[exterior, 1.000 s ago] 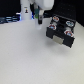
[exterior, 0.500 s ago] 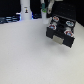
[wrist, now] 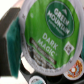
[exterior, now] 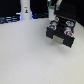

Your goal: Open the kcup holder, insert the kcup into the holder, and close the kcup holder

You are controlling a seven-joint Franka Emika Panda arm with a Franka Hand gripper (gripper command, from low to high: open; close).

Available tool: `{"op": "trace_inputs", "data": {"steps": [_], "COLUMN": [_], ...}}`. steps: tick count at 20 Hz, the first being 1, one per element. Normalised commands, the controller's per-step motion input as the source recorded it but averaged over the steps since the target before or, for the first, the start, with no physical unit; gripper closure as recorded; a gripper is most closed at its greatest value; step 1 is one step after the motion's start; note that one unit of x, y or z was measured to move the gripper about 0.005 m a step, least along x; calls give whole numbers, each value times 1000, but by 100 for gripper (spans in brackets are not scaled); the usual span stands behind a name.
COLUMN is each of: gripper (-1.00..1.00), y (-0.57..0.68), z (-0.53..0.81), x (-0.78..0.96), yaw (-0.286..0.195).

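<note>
The kcup (wrist: 47,30) fills the wrist view, its green lid facing the camera with white lettering. A teal finger (wrist: 11,46) presses against its side, so my gripper (wrist: 30,47) is shut on it. Under it I see round slots of the kcup holder (wrist: 75,66) with other pods in them. In the exterior view the black kcup holder (exterior: 60,31) stands at the exterior view's right, its round cup slots showing on top and a pale handle on its front. My arm comes down from the top edge just behind it, and the gripper (exterior: 51,8) is blurred there.
A white bottle-like post (exterior: 26,10) with a dark mark stands at the back, toward the exterior view's left. Dark equipment lines the far edge behind it. The white table (exterior: 25,55) spreads in front of the holder.
My arm has moved toward the exterior view's right, from near the white post to just behind and above the kcup holder.
</note>
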Motion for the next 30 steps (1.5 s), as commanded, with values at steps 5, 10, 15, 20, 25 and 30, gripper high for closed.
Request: {"op": "trace_inputs", "data": {"steps": [5,10,15,20,25,30], "gripper": [100,100,100,100,100,100], "y": [622,616,497,221,121,87], "z": [56,13,-51,-50,-104,11], "x": [-7,24,148,162,222,346], "yaw": [30,37,36,21,10,-7]}}
